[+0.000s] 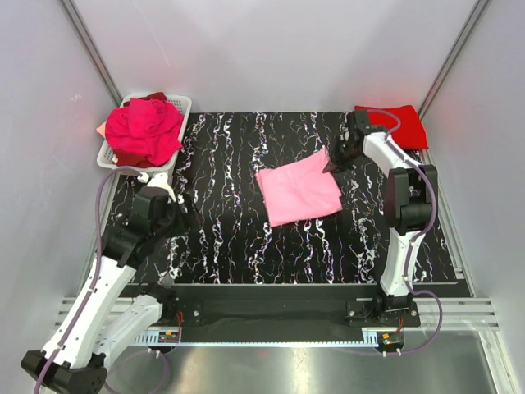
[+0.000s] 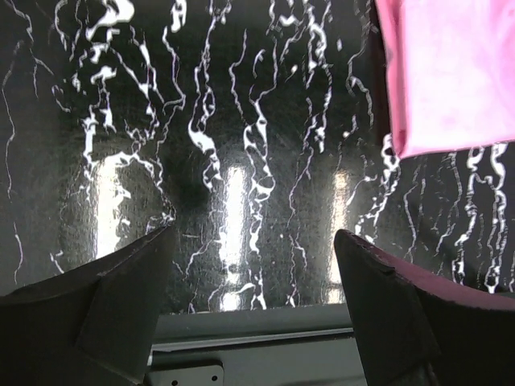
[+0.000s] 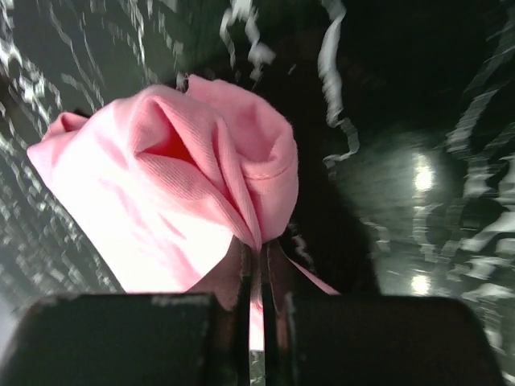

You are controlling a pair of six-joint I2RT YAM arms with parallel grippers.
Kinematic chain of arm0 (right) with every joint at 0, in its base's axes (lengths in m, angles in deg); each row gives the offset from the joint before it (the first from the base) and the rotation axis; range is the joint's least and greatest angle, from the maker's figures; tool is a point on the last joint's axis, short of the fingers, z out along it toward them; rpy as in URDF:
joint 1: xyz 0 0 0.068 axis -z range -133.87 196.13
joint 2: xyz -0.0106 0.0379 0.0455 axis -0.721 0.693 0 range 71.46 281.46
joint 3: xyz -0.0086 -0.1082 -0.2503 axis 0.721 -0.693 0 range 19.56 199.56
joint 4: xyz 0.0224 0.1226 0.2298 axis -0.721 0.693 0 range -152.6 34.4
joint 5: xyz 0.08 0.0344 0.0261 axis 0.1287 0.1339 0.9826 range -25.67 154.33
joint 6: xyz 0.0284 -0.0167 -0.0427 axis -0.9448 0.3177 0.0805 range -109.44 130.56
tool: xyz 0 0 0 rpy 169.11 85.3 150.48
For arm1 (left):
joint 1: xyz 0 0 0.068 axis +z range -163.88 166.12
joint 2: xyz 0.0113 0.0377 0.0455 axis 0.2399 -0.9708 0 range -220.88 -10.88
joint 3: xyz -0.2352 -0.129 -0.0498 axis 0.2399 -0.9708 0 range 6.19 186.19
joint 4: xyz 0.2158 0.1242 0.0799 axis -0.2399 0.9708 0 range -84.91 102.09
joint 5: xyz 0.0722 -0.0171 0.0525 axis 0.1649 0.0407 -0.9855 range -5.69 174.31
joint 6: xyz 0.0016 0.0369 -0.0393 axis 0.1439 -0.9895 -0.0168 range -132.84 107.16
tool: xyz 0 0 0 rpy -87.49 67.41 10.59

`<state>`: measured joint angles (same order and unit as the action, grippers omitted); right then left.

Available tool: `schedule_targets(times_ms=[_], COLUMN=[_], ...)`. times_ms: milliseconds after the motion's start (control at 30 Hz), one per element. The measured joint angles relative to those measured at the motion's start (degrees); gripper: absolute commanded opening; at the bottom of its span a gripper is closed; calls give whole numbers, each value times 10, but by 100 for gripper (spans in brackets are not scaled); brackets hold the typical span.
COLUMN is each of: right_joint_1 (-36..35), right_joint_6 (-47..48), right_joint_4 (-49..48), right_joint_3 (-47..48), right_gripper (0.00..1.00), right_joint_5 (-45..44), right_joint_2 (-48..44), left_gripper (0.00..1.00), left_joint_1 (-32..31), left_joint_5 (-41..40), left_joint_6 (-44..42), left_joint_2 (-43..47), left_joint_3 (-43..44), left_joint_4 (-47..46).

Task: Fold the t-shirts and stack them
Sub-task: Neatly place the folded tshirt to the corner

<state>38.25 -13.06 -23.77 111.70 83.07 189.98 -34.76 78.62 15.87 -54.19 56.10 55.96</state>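
One soft light pink cotton t-shirt [image 1: 299, 187], folded into a rough rectangle, lies mid-table on the glossy black, white-veined table [image 1: 221, 238]. The right hand [image 3: 259, 259] is clenched on its bunched edge. The left hand [image 2: 253, 237] hangs released. One flat bright red folded t-shirt [image 1: 404, 125] lies far right. Crumpled magenta t-shirts [image 1: 143, 131], number unclear, fill one white plastic mesh basket [image 1: 182, 105].

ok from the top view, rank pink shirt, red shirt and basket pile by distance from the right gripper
1. pink shirt, pinched in the right gripper, centre
2. red shirt, far right corner
3. magenta pile in the white basket, far left
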Motion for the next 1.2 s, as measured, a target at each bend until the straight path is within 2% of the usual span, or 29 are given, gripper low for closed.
schedule_targets(times_ms=[167, 333, 667, 1033, 1200], right_joint_1=[14, 30, 80, 134, 143], right_joint_6=[46, 90, 147, 193, 221], right_joint_4=[61, 124, 187, 170, 150], right_joint_3=[109, 257, 498, 606, 620], right_gripper=[0, 0, 0, 0, 0], right_joint_5=[-84, -149, -207, -222, -221], right_joint_2=[7, 59, 157, 170, 170], left_gripper=[86, 86, 85, 85, 84], left_joint_1=[0, 0, 0, 0, 0], left_joint_5=[-11, -30, -47, -61, -64], left_joint_6=[-4, -3, -2, 2, 3], left_joint_2=[47, 69, 50, 35, 30], left_joint_3=[-1, -1, -1, -2, -2], left_joint_4=[-7, -8, -8, -7, -7])
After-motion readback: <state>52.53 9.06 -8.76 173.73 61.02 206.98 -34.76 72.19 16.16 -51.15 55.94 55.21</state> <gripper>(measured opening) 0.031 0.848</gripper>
